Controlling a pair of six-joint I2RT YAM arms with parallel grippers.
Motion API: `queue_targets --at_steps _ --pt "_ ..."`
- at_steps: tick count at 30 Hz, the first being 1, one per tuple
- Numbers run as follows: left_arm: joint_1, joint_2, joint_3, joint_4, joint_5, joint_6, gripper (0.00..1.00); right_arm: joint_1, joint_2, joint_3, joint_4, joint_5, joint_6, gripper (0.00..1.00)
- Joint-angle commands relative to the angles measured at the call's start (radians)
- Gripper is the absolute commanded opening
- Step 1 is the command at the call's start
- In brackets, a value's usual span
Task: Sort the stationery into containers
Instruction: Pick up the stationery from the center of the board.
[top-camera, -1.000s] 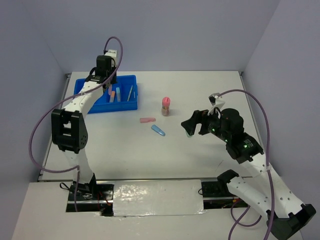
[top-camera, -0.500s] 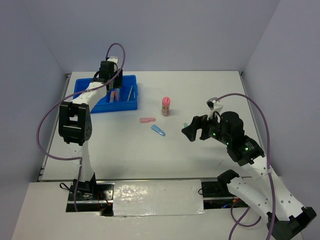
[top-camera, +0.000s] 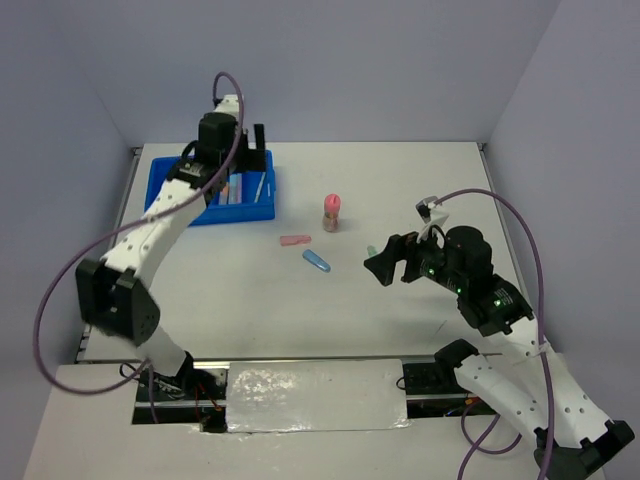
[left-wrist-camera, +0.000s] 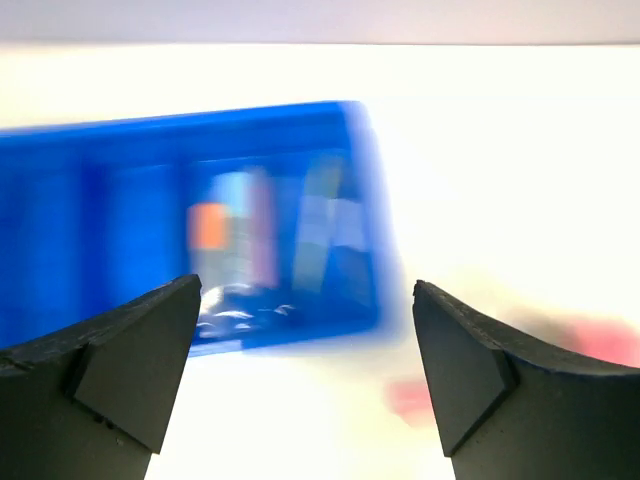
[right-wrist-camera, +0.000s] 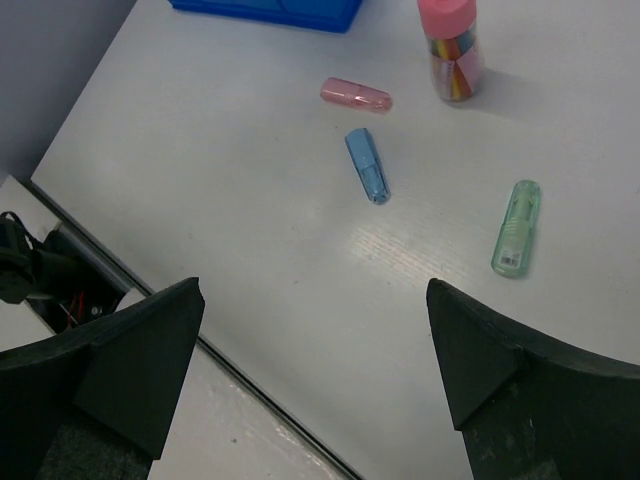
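Note:
The blue tray stands at the back left with several sticks lying in its compartments. My left gripper hangs open and empty high above the tray's right end. The left wrist view is blurred, showing the tray and the sticks beyond the gripper. On the table lie a pink stick, a blue stick and a green stick. A pink-capped cylinder stands upright. My right gripper is open and empty, nearer than the green stick.
The table's near edge runs under the right gripper, with cables and a foil strip below it. Grey walls close the table at the back and both sides. A blurred pink patch shows right of the tray.
My left gripper has opened and lifted out of the tray, swinging to its right end. The right gripper has shifted slightly toward the near side and stays open.

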Motion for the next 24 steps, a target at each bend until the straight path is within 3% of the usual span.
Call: queue_targets --at_steps 1,4,7,13,18,21,23,24 --pt "-0.157 -0.166 -0.157 0.018 0.137 0.014 0.99 0.004 -0.023 0.001 0.026 -0.053 -0.003 1.0" --pt "-0.217 -0.203 -0.253 0.058 0.245 0.001 0.99 0.003 -0.038 -0.025 0.051 -0.106 0.011 1.0" --pt "-0.263 -0.168 -0.266 0.043 0.221 -0.014 0.99 0.004 -0.054 -0.036 0.059 -0.139 0.029 1.0" --pt "-0.271 -0.002 -0.19 -0.179 0.046 -0.495 0.99 0.006 -0.097 -0.073 0.08 -0.157 0.063 1.0" --pt "-0.293 0.0 -0.25 -0.137 -0.037 -0.683 0.99 0.006 -0.109 -0.078 0.075 -0.168 0.075 1.0" --pt "-0.294 0.049 -0.207 -0.085 0.022 -0.61 0.99 0.006 -0.127 -0.082 0.06 -0.163 0.068 1.0" --pt "-0.294 0.102 -0.152 -0.036 0.074 -0.443 0.99 0.006 -0.135 -0.082 0.045 -0.159 0.063 1.0" --pt "-0.293 0.146 -0.135 -0.011 0.175 -0.273 0.99 0.004 -0.137 -0.082 0.039 -0.157 0.056 1.0"
